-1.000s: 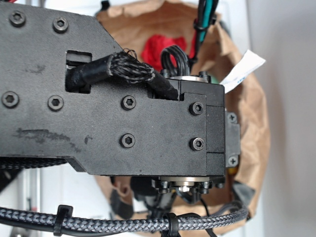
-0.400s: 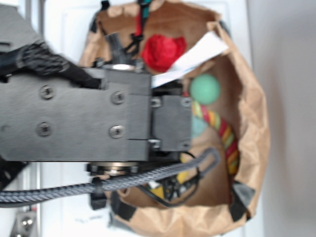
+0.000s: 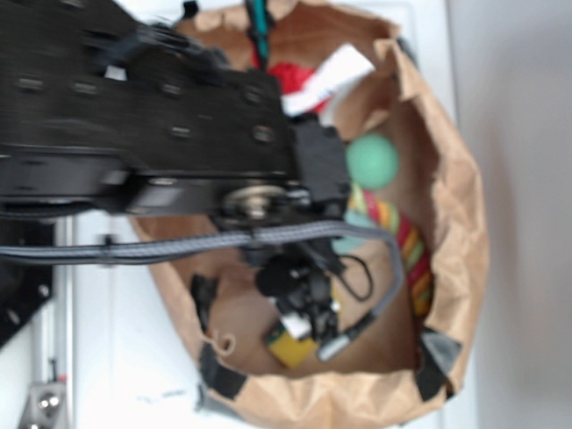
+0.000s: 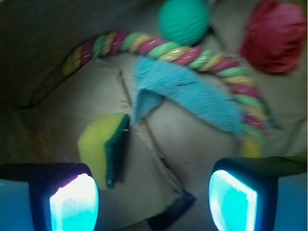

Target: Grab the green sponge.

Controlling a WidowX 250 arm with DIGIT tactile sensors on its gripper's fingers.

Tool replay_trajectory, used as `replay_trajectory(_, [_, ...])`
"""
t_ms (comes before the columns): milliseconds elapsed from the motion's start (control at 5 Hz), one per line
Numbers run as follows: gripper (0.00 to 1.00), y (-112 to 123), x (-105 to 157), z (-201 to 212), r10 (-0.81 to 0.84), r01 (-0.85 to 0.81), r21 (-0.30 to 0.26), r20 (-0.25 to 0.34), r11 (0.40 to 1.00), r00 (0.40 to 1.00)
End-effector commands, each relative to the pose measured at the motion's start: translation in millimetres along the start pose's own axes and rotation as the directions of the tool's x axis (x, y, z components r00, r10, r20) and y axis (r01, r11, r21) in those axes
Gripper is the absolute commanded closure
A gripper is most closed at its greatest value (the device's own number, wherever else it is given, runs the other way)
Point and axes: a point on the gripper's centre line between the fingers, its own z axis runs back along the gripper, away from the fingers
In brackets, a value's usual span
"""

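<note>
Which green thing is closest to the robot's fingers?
The yellow foam sponge with the dark green side, just above the gripper. The round green ball and the teal cloth lie farther away.

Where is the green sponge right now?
In the wrist view the green sponge lies low on the left, on the brown paper just ahead of the open hand, with a corner of the teal cloth nearly touching its upper right corner.

Brown paper bag (image 3: 465, 223) holds: green sponge (image 4: 103, 147) at 7 o'clock, teal cloth (image 4: 187, 94) centre, rope toy (image 4: 159, 48), ball (image 4: 184, 20) and red item (image 4: 279, 36) toward 12–2 o'clock.
</note>
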Motion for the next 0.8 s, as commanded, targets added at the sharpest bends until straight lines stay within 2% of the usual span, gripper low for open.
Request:
replay_trajectory(0, [0.00,-17,9,-17,-0.011,0.006,-0.123,-0.038,0.992,0.999])
replay_trajectory(200, [0.00,-24,-1,-17,-0.040,0.032,-0.143,-0.055,0.989,0.998])
replay_trajectory(600, [0.00,-36,2,-8,-0.045,0.041,-0.159,-0.019,0.986,0.999])
